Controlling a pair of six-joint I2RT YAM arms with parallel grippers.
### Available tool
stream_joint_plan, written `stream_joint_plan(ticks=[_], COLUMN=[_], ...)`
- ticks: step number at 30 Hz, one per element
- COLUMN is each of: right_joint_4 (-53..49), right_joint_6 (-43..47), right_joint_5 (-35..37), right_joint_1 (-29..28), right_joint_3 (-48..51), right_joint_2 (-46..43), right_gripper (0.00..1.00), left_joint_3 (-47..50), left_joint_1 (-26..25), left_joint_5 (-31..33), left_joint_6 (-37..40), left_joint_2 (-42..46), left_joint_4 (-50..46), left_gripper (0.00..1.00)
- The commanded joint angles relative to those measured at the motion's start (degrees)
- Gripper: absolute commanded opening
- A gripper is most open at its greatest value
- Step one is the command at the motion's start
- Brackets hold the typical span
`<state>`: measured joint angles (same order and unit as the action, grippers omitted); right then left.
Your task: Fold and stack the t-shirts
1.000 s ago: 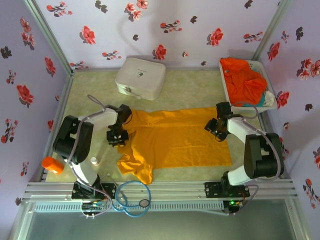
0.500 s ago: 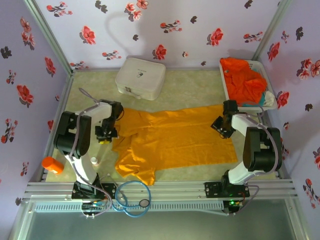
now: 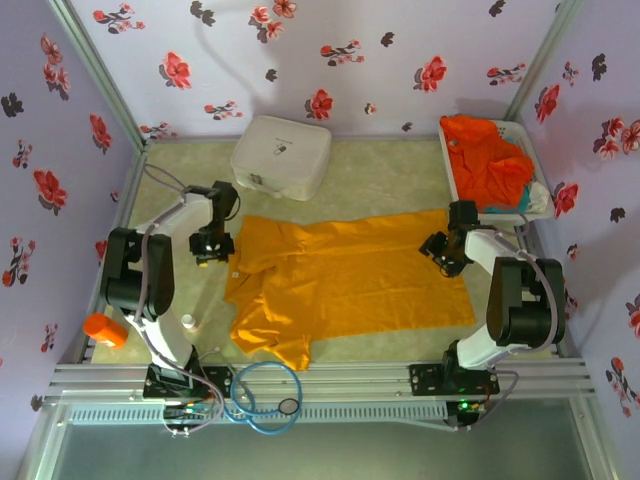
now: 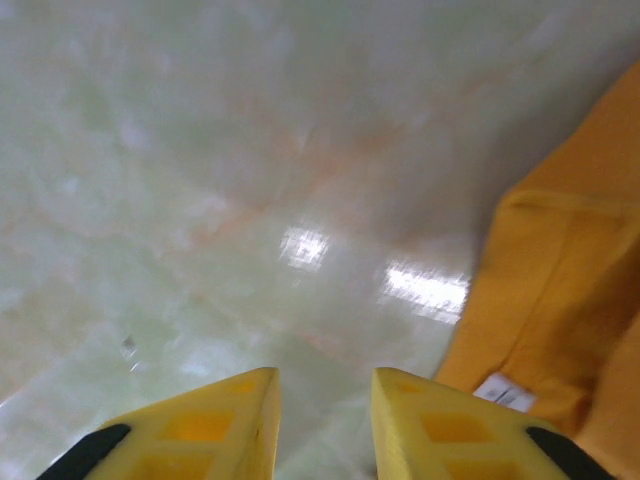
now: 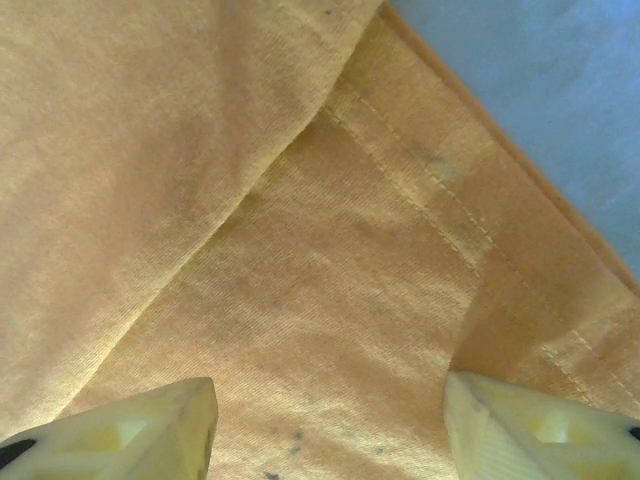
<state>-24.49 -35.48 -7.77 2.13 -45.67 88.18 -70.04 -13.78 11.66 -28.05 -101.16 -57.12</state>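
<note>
The golden yellow-orange t-shirt (image 3: 350, 285) lies spread across the middle of the table, its front-left part bunched. My left gripper (image 3: 212, 243) hovers just off the shirt's left edge, open, with bare table between its yellow fingers (image 4: 215, 420). In the left wrist view, the shirt's edge (image 4: 570, 290) and a white label (image 4: 505, 390) lie to the right. My right gripper (image 3: 445, 250) sits over the shirt's right edge, open wide above the cloth and its stitched hem (image 5: 420, 190). The red-orange t-shirt (image 3: 490, 165) is heaped in a white basket.
A white hard case (image 3: 282, 155) sits at the back, just behind the shirt. The white basket (image 3: 455, 185) stands at the back right. A small orange cylinder (image 3: 103, 328) lies at the left front edge. A blue cable loop (image 3: 265, 395) hangs at the front rail.
Both grippers spread the shirt outward, widening it. The left gripper then moved back and left, off the cloth. The right gripper has stayed at the right edge for the last half second.
</note>
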Motion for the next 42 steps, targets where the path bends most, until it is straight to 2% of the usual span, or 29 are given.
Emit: stream_joint_plan(ticks=[1, 12, 19, 26, 30, 32, 34, 38, 42], right_joint_4=[-0.3, 1.2, 1.1, 0.5, 0.4, 0.5, 0.5, 0.8, 0.6], right_joint_6=[1.2, 1.8, 1.9, 2.4, 2.5, 2.4, 2.3, 2.2, 2.1], right_joint_5=[-1.4, -0.7, -1.1, -1.3, -1.4, -1.3, -1.3, -1.5, -1.6], right_joint_1=[0.3, 0.4, 0.4, 0.4, 0.4, 0.4, 0.4, 0.4, 0.3], right_joint_3=[0.6, 1.3, 1.4, 0.7, 0.8, 1.0, 1.0, 0.9, 0.6], right_joint_2=[-0.7, 1.9, 2.0, 2.4, 2.5, 2.4, 2.5, 2.8, 3.2], right_gripper=[0.62, 0.61, 0.61, 0.6, 0.59, 0.59, 0.59, 0.59, 0.59], left_joint_3=[-1.4, -2.2, -0.8, 2.3, 2.3, 2.4, 2.9, 4.3, 6.1], left_joint_1=[2.9, 4.8, 5.0, 6.7, 6.8, 6.8, 6.7, 6.2, 6.0], left_joint_5=[-5.5, -15.8, -16.7, -16.7, -16.9, -17.9, -19.7, -22.8, -23.1], left_joint_6=[1.4, 1.9, 0.8, -0.2, -0.6, -0.7, -0.5, -0.9, -2.2], left_joint_2=[-0.7, -7.6, -7.6, -2.3, -0.3, 0.3, 0.0, -2.8, -4.7], left_joint_4=[5.4, 14.2, 15.4, 15.3, 15.1, 15.7, 17.0, 19.6, 21.6], left_gripper=[0.31, 0.28, 0.23, 0.17, 0.19, 0.29, 0.34, 0.34, 0.27])
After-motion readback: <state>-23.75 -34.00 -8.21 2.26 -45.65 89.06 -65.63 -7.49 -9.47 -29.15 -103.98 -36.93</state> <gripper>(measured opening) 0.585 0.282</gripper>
